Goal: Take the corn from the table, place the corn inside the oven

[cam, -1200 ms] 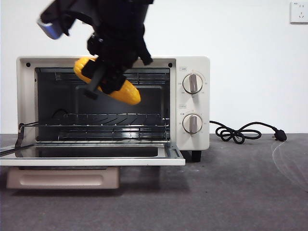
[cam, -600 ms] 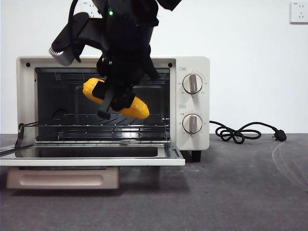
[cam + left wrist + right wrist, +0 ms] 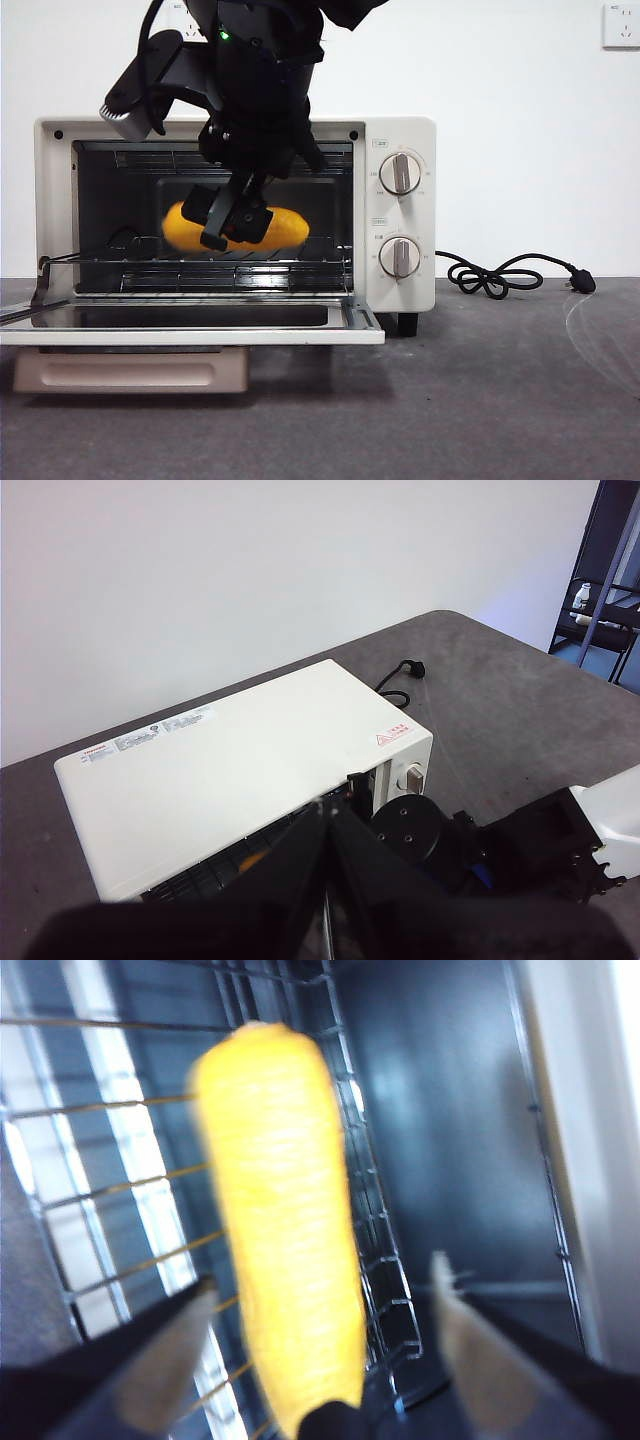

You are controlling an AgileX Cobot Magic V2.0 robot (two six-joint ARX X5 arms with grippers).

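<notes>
Right end effector (image 3: pixel 232 215): inside the oven (image 3: pixel 400 135) cavity, jaws spread apart, gripping nothing. Corn (image 3: pixel 275 228): between the jaws and free of both in the right wrist view, apparently lying on the wire rack (image 3: pixel 320 262) just below the end effector. Oven door (image 3: pixel 190 335): folded down, open. Left end effector (image 3: pixel 325 875): above the oven, waiting; jaws closed, gripping nothing. Progress: judged nearly complete, corn delivered; remaining, withdrawal of the right arm.
</notes>
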